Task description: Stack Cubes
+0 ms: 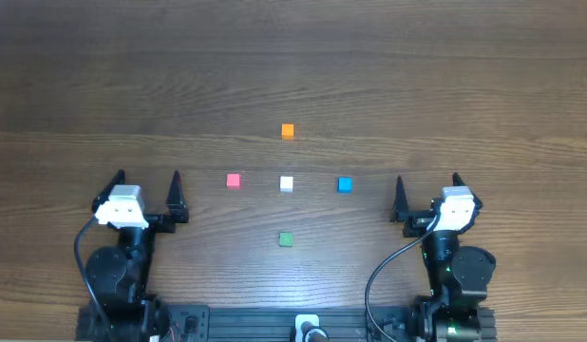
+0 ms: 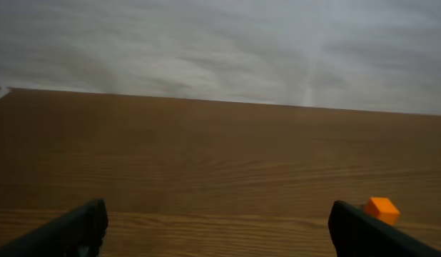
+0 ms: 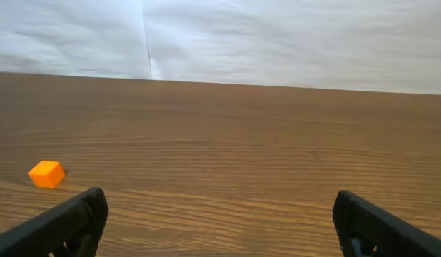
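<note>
Cubes: orange cube farthest from the arm-side edge of the table; pink cube, white cube and blue cube in a row, apart; green cube nearest that edge.
Left gripper: fingers spread, near that edge.
Right gripper: likewise spread.
</note>
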